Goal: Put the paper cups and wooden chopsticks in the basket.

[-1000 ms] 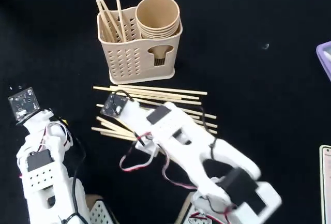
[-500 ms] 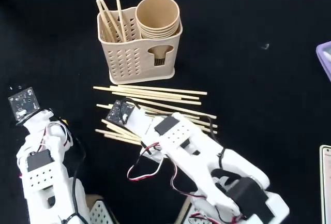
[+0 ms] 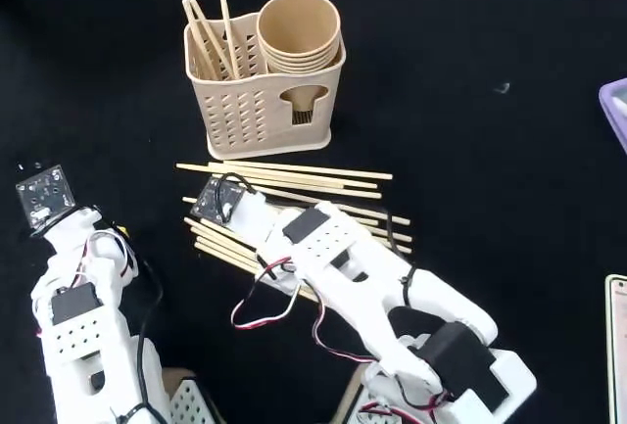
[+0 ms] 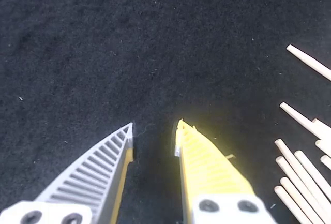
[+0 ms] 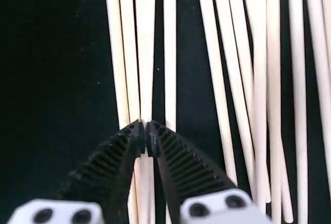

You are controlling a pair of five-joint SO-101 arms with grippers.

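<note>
The right gripper is hovering, jaws together, over wooden chopsticks; the left gripper is hovering, jaws apart. These light, stiff, slippery sticks are probably needing a mid-length pinch.

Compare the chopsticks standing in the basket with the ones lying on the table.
The standing chopsticks lean on end in the basket beside the stacked cups; the loose chopsticks lie flat on the table. The standing chopsticks are few, the loose chopsticks many more, scattered. Both are plain pale wood.
</note>
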